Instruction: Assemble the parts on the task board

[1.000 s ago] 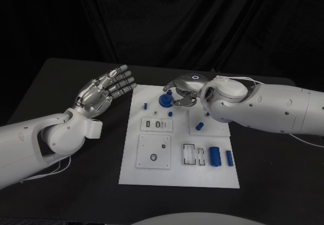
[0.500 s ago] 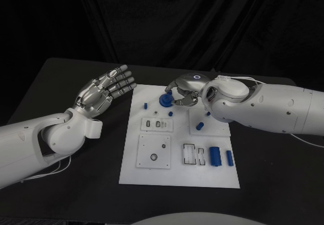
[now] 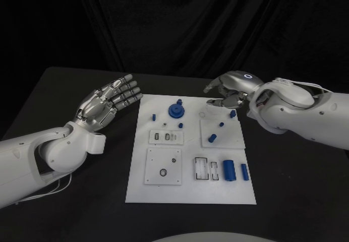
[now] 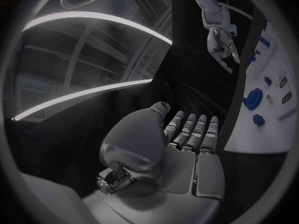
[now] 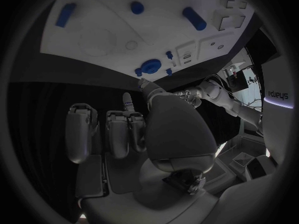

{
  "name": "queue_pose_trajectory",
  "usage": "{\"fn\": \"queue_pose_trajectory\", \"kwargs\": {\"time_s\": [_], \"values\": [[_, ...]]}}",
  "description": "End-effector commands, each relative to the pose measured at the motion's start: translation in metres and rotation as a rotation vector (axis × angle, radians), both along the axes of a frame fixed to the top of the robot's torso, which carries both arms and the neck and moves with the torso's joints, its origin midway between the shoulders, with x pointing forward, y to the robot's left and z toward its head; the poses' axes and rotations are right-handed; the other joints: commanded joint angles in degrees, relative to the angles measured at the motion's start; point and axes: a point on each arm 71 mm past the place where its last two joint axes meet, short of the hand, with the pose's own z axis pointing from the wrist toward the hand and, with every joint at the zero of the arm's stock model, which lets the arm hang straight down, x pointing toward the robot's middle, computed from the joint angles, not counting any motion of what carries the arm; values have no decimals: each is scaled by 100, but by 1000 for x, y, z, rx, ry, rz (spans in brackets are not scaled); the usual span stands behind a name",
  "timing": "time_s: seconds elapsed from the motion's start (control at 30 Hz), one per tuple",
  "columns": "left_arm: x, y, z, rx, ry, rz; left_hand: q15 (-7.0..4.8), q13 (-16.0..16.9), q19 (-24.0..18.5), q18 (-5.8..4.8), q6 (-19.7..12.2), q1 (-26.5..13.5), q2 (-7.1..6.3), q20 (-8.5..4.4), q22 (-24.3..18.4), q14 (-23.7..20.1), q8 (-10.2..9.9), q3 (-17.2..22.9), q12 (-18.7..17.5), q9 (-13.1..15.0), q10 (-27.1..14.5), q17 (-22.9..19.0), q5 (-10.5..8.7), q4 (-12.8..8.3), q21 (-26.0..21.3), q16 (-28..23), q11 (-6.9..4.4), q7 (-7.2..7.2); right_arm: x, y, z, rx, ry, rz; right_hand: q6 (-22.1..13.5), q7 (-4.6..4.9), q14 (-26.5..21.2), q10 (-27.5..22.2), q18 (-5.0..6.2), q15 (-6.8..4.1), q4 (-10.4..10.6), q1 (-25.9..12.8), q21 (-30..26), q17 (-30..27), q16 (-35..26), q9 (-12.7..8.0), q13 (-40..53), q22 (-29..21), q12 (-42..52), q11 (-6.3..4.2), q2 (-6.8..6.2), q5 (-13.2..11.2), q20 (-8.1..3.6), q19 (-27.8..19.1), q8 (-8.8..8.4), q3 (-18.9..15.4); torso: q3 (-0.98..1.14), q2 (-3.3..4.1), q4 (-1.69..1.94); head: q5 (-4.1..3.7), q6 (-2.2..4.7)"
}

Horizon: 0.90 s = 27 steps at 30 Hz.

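Note:
The white task board lies mid-table. A round blue part with a stem stands near the board's far edge, also seen in the wrist views. Small blue pegs dot the upper board. Two blue cylinders lie at the near right. My right hand hovers over the far right corner, fingers loosely bent, holding nothing. My left hand is raised left of the board, fingers straight and apart, holding nothing.
Raised white blocks with slots sit on the board. The black table surrounds it on all sides. My right forearm hangs over the table right of the board.
My right hand has let go of the round blue part and drawn back to the right, off to the board's far right corner. The left hand has kept its pose.

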Motion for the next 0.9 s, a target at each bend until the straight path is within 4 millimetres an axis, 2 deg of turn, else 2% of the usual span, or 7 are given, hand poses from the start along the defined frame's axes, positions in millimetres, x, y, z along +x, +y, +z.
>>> {"fn": "queue_pose_trajectory", "kwargs": {"time_s": [0.03,0.2,0.37,0.57,0.73,0.83,0.9], "values": [[-2,4,8,-94,-98,38,25,5,28,-85,54,-77,-2,6,8,4,39,36,20,9,14,7,14,-2,19,24,34,44,-7,-16,4,65,-34,-27,50,6,540,568,89,37,22,-48,-3,1335,-43,-10,1458,869,10,34,-16,-2,24,9,19,-26,0,-37,-13,-11,-21],[-2,1,7,-95,-94,29,27,5,21,-87,50,-82,-6,6,4,9,39,44,20,8,18,9,14,-3,13,34,36,47,-16,-52,-6,78,-42,-103,68,-42,504,489,103,17,156,-49,-59,1237,-130,-84,1370,845,-40,2,-77,-278,18,-19,-47,-121,4,-51,-10,-92,-5],[-3,-4,5,-100,-87,15,28,4,17,-87,48,-83,-6,6,2,10,39,45,12,8,16,9,14,-4,8,35,37,48,-23,-77,-22,79,-32,-156,37,-76,491,450,109,-6,249,-30,-93,1197,-167,-142,1326,831,-67,-27,-127,-403,-2,-32,-105,-187,3,-65,-26,-39,13],[-3,-4,4,-99,-83,14,31,3,13,-89,46,-85,-6,7,0,13,38,51,12,8,16,9,15,-4,5,43,39,50,-26,-89,-37,76,-25,-177,45,-82,483,417,114,-19,379,-3,-123,1170,-195,-198,1285,821,-93,-36,-189,-557,-19,-39,-138,-270,15,-58,-42,-45,2],[-3,-4,3,-99,-81,11,31,3,13,-89,46,-85,-6,7,0,13,38,51,12,8,16,9,15,-4,5,43,39,50,-25,-92,-44,68,-11,-187,40,-75,475,389,119,-20,459,33,-151,1144,-221,-232,1251,809,-115,-34,-219,-654,-22,-48,-156,-313,0,-61,9,-79,-1],[-3,-5,3,-99,-78,8,37,3,8,-93,45,-90,-3,7,-2,16,38,62,12,7,16,10,16,-4,1,50,42,53,-24,-92,-46,63,-2,-189,42,-73,469,380,121,-19,470,47,-163,1127,-237,-237,1240,803,-122,-32,-223,-669,-22,-54,-157,-318,5,-59,24,-98,-8],[-3,-5,2,-98,-77,7,41,2,2,-97,40,-94,0,8,-5,18,36,72,9,6,15,10,16,-3,-3,57,44,56,-23,-91,-48,58,8,-190,43,-74,466,365,125,-17,480,69,-178,1117,-246,-244,1224,794,-133,-31,-231,-687,-21,-62,-159,-325,8,-57,18,-99,-11]]}}
